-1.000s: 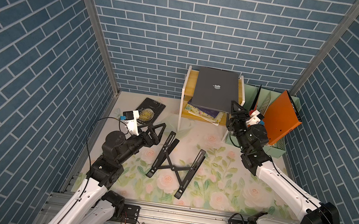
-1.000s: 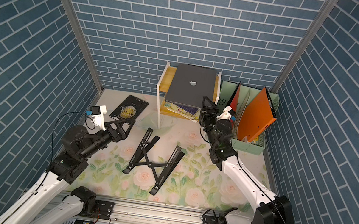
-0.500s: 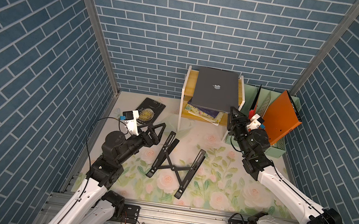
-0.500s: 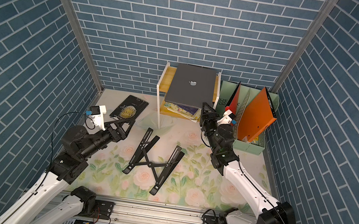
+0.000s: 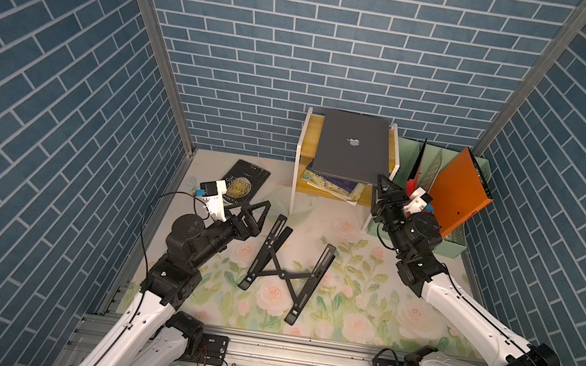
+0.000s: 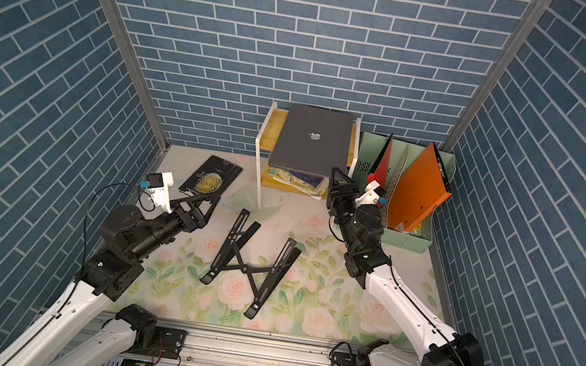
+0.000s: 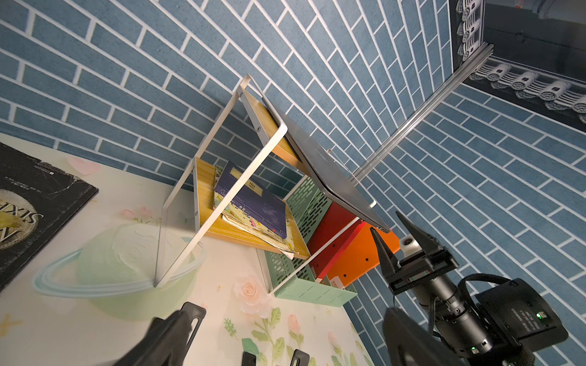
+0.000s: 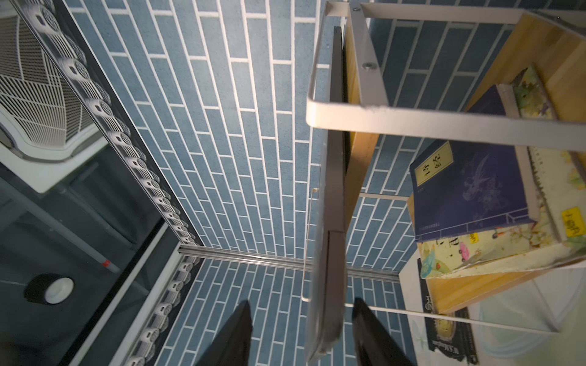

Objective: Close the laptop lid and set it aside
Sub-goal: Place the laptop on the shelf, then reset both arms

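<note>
i see a floral-print counter (image 5: 348, 278) boxed in by blue brick walls (image 5: 305, 36). at near left my left pincer (image 5: 259, 212) hovers spread. the laptop (image 5: 351, 149), smooth grey metal, lies closed atop the white-framed wooden shelf (image 5: 301, 146) at far centre. my right pincer (image 5: 382, 183) is spread astride its near right corner.

Stand (image 5: 284, 274): black, X-shaped, lying flat on the floral mat (image 5: 344, 302) ahead of me.
Paperback (image 5: 246, 181): black, flat, over on my left.
Shelf (image 5: 295, 176): white frame, with books (image 5: 330, 187) stacked on the lower board.
Organizer (image 5: 455, 247): mint green, with an orange folder (image 5: 459, 193) leaning inside.
</note>
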You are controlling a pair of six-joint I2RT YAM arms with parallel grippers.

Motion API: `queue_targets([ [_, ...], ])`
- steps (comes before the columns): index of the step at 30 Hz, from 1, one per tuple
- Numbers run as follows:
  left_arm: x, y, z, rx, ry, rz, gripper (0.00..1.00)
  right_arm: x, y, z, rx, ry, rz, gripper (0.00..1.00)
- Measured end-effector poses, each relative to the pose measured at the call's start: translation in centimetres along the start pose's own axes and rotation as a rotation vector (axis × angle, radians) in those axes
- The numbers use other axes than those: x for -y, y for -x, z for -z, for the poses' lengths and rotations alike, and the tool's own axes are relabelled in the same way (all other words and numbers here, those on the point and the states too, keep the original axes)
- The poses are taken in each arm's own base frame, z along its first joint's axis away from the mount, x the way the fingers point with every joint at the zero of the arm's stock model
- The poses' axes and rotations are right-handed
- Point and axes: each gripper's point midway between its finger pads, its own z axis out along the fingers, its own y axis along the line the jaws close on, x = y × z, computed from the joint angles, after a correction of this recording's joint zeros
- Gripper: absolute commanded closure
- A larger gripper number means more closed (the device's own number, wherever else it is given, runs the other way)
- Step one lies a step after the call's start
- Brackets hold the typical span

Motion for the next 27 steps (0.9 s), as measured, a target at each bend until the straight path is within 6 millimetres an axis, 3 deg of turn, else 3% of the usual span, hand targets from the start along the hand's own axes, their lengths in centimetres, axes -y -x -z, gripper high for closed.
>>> queue_targets([
  [4, 0.0, 0.1, 0.1, 0.005, 0.001, -0.001, 0.0, -0.1, 0.1, 1.2, -0.003, 0.016, 0.013, 0.16],
  [6, 0.0, 0.2, 0.1, 0.01, 0.002, -0.001, 0.0, 0.3, -0.1, 2.1, -0.014, 0.016, 0.039, 0.14],
  [11, -0.7, -0.2, 0.5, 0.032, 0.012, 0.005, 0.0, 0.3, -1.0, 4.6, -0.085, 0.034, 0.211, 0.13],
  [17, -2.9, -2.1, 0.4, 0.036, 0.04, 0.057, 0.0, 0.0, -2.5, 8.8, -0.189, 0.068, 0.613, 0.13],
  [20, -4.5, -3.5, 0.3, 0.026, 0.07, 0.091, 0.0, 1.8, -2.5, 10.9, -0.216, 0.041, 0.812, 0.11],
  [23, -5.9, -4.8, 0.2, 0.013, 0.099, 0.125, 0.0, 4.5, -2.0, 12.7, -0.222, -0.009, 0.982, 0.01],
  [27, -7.4, -6.0, 0.3, 0.014, 0.126, 0.165, 0.0, 7.8, 0.4, 14.3, -0.145, -0.136, 1.152, 0.01],
])
